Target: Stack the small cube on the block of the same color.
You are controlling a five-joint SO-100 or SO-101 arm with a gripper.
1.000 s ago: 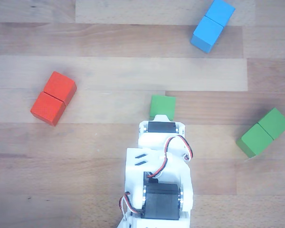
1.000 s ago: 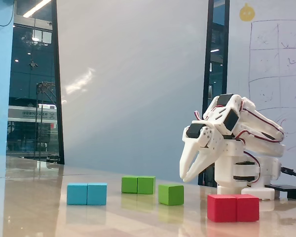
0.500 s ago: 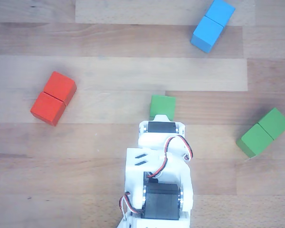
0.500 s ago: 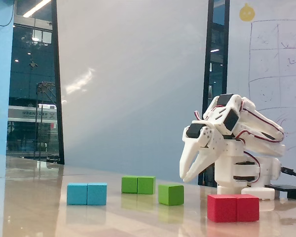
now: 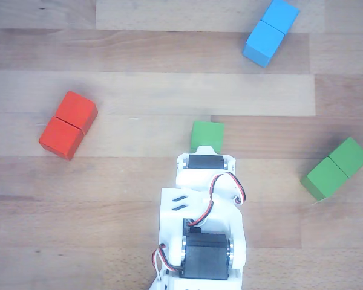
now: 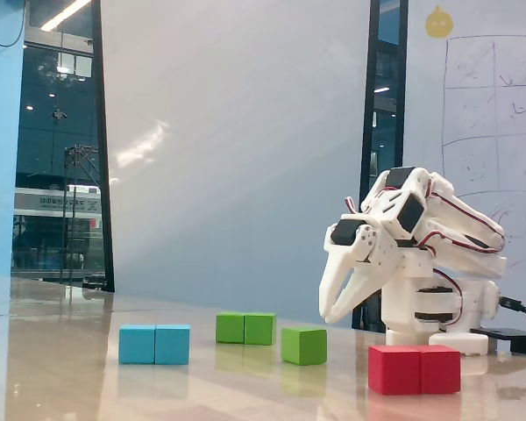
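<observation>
The small green cube (image 5: 207, 135) lies on the wooden table just beyond my wrist in the other view. In the fixed view the cube (image 6: 304, 345) sits on the table below and left of my gripper (image 6: 330, 316). The gripper points down and hangs above the table, a little right of the cube and not touching it. Its fingertips appear to meet, with nothing held. In the other view the fingers are hidden under the white arm (image 5: 202, 217). The green two-segment block (image 5: 336, 168) lies to the right, apart from the cube; in the fixed view it (image 6: 245, 328) lies behind the cube.
A red two-segment block (image 5: 68, 125) lies at the left and a blue one (image 5: 271, 32) at the top right. In the fixed view the red block (image 6: 415, 368) is in front of the arm base (image 6: 434, 316) and the blue block (image 6: 155, 344) is at the left.
</observation>
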